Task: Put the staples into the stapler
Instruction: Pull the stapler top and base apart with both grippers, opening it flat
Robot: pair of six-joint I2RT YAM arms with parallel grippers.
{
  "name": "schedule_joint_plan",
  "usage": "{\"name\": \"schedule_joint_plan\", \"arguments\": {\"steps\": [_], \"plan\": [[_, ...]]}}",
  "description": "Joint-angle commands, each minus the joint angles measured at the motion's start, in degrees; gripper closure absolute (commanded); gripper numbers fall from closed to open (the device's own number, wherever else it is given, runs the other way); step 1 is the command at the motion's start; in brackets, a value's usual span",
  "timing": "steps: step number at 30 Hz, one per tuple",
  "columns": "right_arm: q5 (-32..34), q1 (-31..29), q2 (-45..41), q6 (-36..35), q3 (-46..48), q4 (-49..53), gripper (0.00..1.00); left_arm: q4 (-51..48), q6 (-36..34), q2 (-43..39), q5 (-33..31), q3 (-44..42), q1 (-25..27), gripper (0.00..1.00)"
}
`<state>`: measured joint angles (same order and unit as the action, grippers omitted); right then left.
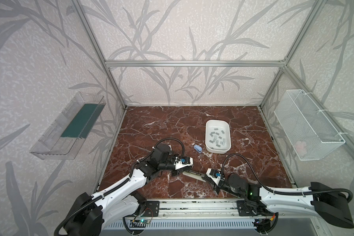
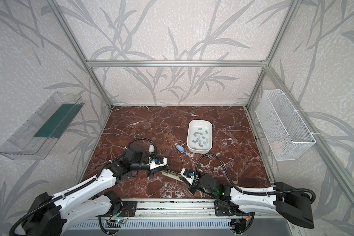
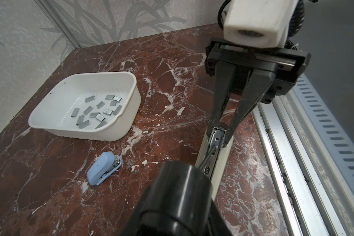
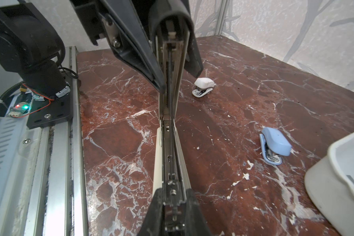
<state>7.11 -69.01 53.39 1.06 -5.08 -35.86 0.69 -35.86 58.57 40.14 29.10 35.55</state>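
A long stapler [image 1: 193, 174] [image 2: 171, 173] is held up near the table's front edge between both arms. Its metal staple channel [image 4: 170, 153] is exposed above the white base [image 3: 227, 147]. My right gripper [image 1: 204, 178] [image 3: 220, 130] [image 4: 172, 196] is shut on one end of that channel. My left gripper [image 1: 181, 170] [image 4: 178, 79] is opening around the stapler's black lid [image 3: 178, 194], which is swung up off the channel and hides the jaws in the left wrist view. The staples [image 1: 217, 137] [image 2: 200, 137] [image 3: 96, 112], several grey strips, lie loose in a white tray [image 1: 207, 130] [image 3: 119, 130].
A small blue stapler [image 1: 197, 148] [image 3: 103, 168] [image 4: 275, 146] lies on the marble just left of the tray. A small white stapler [image 2: 151, 149] [image 4: 203, 86] stands behind the left arm. An aluminium rail [image 4: 55, 163] runs along the front edge. A wire basket [image 1: 307, 124] hangs on the right wall.
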Motion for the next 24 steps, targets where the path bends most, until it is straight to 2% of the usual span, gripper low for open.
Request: {"name": "schedule_joint_plan", "arguments": {"steps": [1,10,16,24], "plan": [[-7.26,-2.85,-1.54,2.25,1.21,0.52,1.0,15.51,2.37,0.66,-24.48,1.13,-3.12,0.7],[-5.7,-2.8,-1.7,2.41,2.29,0.06,1.0,16.81,5.16,4.36,-35.57,2.77,-3.37,0.6],[-2.78,-2.8,-4.68,2.33,3.05,2.64,1.0,16.54,3.74,8.53,-36.19,3.92,-4.64,0.58],[3.26,-2.57,-1.82,4.49,2.88,2.52,1.0,12.14,1.45,12.88,-36.83,7.08,-5.85,0.58]]}}
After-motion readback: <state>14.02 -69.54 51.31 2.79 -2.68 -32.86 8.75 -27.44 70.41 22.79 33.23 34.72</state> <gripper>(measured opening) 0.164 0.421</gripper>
